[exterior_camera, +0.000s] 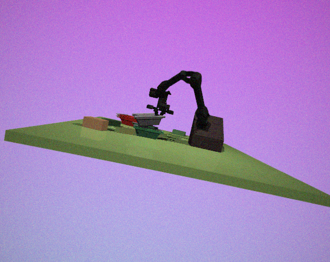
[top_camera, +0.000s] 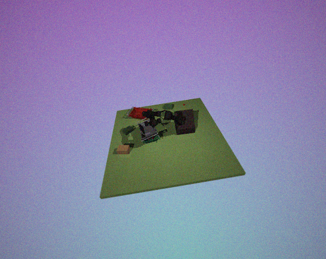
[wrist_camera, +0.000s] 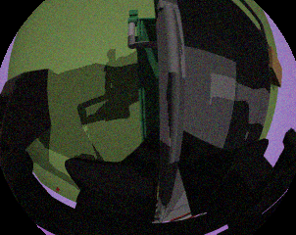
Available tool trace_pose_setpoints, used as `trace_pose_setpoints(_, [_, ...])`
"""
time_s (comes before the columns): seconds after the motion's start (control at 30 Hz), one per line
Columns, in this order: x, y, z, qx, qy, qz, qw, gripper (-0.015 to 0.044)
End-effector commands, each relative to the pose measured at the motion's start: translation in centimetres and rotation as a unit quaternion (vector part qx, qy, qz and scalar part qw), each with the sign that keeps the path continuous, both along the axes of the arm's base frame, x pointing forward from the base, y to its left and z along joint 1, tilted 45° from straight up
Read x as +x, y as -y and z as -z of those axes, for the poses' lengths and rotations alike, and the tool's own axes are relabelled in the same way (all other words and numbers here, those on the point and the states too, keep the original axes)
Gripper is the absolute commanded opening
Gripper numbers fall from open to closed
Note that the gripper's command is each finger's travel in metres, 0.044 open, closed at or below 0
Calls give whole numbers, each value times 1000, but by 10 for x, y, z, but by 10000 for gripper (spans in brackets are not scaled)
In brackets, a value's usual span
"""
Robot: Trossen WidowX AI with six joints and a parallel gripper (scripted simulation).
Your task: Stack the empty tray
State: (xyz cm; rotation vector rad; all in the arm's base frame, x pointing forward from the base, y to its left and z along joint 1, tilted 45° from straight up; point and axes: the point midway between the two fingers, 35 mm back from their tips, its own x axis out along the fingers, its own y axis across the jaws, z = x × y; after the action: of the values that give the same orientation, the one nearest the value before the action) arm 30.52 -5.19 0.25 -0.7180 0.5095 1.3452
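Note:
My gripper (top_camera: pixel 152 124) (exterior_camera: pixel 159 113) (wrist_camera: pixel 165 131) is shut on the near long wall of the empty grey tray (top_camera: pixel 148 130) (exterior_camera: pixel 148 121) (wrist_camera: pixel 207 98). The grey tray hangs roughly level just above the green tray (top_camera: pixel 151 140) (exterior_camera: pixel 148 133) (wrist_camera: pixel 142 113), with a small gap in the exterior view. The green tray stands on the table, mostly hidden under the grey one. Part of a grey wire bar (wrist_camera: pixel 132 34) shows at the green tray's end in the wrist view. Its other bar and most of its load are hidden, so I cannot tell how both bars lie.
A red tray (top_camera: pixel 137 113) (exterior_camera: pixel 126 120) stands behind. An orange block (top_camera: pixel 123 149) (exterior_camera: pixel 94 123) lies to the left of the trays. A dark green block (top_camera: pixel 127 129) and a grey-green block (top_camera: pixel 168 106) (exterior_camera: pixel 179 132) lie farther off. The dark arm base (top_camera: pixel 185 122) (exterior_camera: pixel 207 134) stands to the right.

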Motion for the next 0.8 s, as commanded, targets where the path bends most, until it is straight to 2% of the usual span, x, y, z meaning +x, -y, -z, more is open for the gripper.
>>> trace_pose_setpoints(0.0, [-4, -6, 3, 0, -12, -6, 1000, 0])
trace_pose_setpoints(0.77, [-6, -11, 9, 0, -12, -6, 1000, 0])
